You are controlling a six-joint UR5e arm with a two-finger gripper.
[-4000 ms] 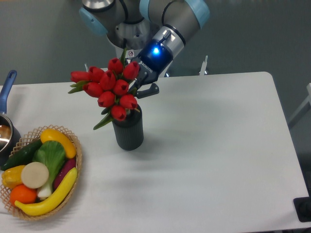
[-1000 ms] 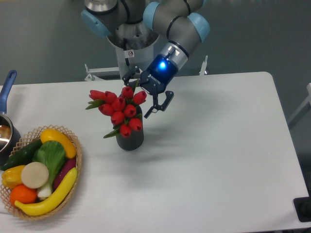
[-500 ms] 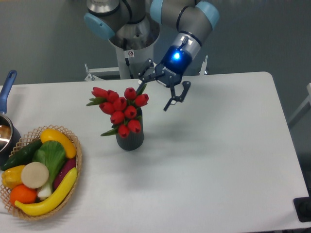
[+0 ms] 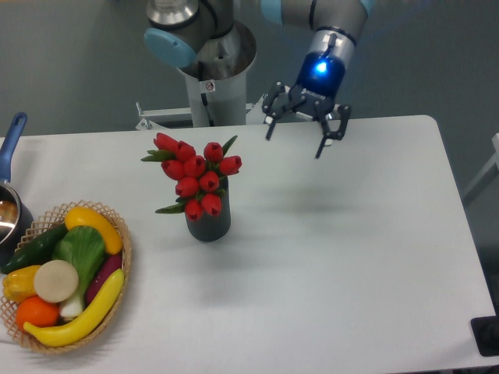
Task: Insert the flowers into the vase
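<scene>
The flowers (image 4: 196, 172), a bunch of red tulip buds with green leaves, stand in the vase (image 4: 209, 223), a dark ribbed cylinder left of the table's middle. The buds lean a little to the left over its mouth. My gripper (image 4: 296, 144) hangs in the air up and to the right of the bunch, well apart from it. Its fingers (image 4: 322, 143) are spread open and hold nothing.
A woven basket (image 4: 118, 270) of fruit and vegetables sits at the front left corner. A pot with a blue handle (image 4: 11, 137) stands at the left edge. The arm's base (image 4: 212, 74) rises behind the table's far edge.
The gripper let go of the flowers, which now stand in the vase. It has since opened wide and moved down a little and to the right, away from the bunch.
</scene>
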